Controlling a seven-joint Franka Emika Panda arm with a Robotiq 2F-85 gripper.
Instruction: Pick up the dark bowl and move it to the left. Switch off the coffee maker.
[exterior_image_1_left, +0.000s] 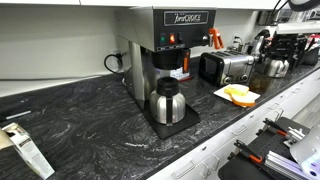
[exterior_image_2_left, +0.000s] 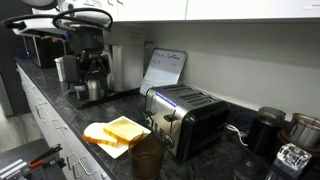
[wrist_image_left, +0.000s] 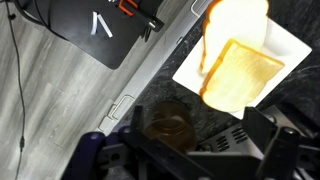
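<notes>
The hand (wrist_image_left: 185, 150) had its two fingers (wrist_image_left: 100, 155) wide apart and held nothing. In the wrist view, the dark bowl (wrist_image_left: 170, 122) showed between those fingers, lower down on the dark worktop (wrist_image_left: 300, 100). The fingers did not touch it. The bowl was small, round and brown, and it stood the right way up. Just beside it lay a white plate (wrist_image_left: 290, 45) with two slices of toast (wrist_image_left: 245, 75) on it. Past the worktop's edge the floor (wrist_image_left: 50, 90) showed, and a raised black tabletop. In an exterior view the bowl (exterior_image_2_left: 147, 158) stood near the front edge of the worktop, close to the plate and in front of a shiny toaster (exterior_image_2_left: 185, 118). The coffee maker (exterior_image_2_left: 90, 55) was well apart from the bowl, far along the worktop. In an exterior view the coffee maker (exterior_image_1_left: 165, 45) was a tall steel box with a black top and white writing. A small orange light (exterior_image_1_left: 172, 39) glowed on its front. A round steel carafe (exterior_image_1_left: 167, 103) with a black top stood under it on the base. I could only faintly make out the bowl in that view.
</notes>
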